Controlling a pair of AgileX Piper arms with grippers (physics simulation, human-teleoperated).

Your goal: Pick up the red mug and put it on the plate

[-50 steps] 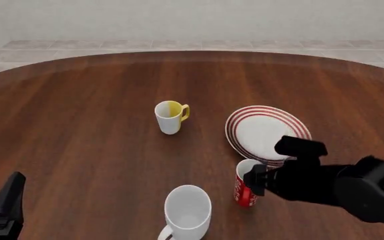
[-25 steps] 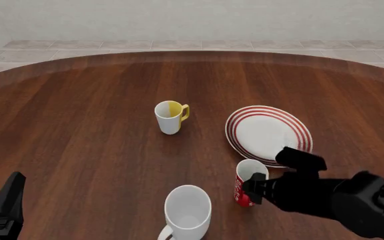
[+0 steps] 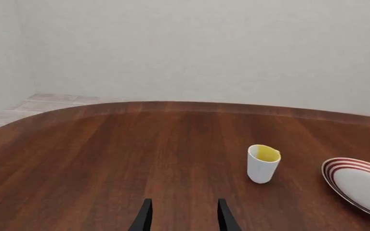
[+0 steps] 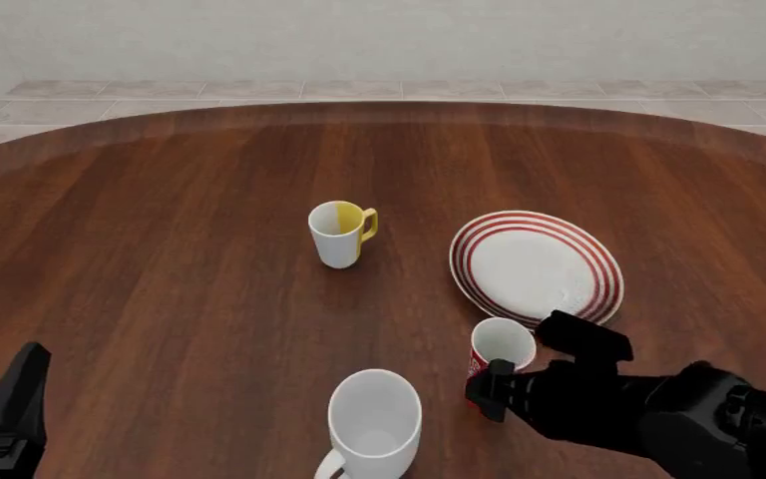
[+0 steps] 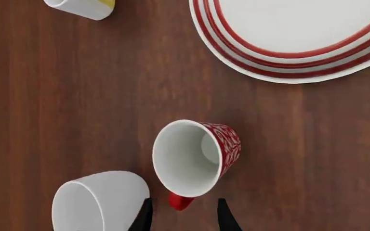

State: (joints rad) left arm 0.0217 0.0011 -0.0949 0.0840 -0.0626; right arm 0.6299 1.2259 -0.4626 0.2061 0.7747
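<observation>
The bench point(image 4: 196, 200) is a broad round top of dark reddish wood, and it carries everything else; behind its far edge runs a pale tiled floor point(image 4: 356, 90) and a plain light wall point(image 4: 383, 35).

The plate point(image 4: 538, 267), white with concentric red rings at its rim, lies flat at about 3 o'clock from the bench's middle. In the right wrist view its ringed rim point(image 5: 288, 72) is just apart from the mug below it, not touching.

The plain white mug point(image 4: 375, 419) is the biggest of the cups and sits at roughly 6 o'clock, close to the near edge, mouth up.

The right hand point(image 4: 493, 389) comes in from about 4 o'clock on a bulky black arm. Its two dark fingers point(image 5: 145, 216) are spread, and in the right wrist view the mug's small red handle point(image 5: 179, 201) sits in the gap between them; whether they touch it cannot be told.

The red mug point(image 4: 499, 355) stands upright on the bench at about 5 o'clock, just off the near rim of the plate and near the white mug. Its white inside point(image 5: 185, 159) and lettered red wall show from above.

The white-and-yellow mug point(image 4: 340, 234) stands alone near the bench's centre, handle toward 3 o'clock, well apart from the others.

The left hand point(image 3: 183, 219) hangs at 7 o'clock with its fingers parted, holding nothing.
</observation>
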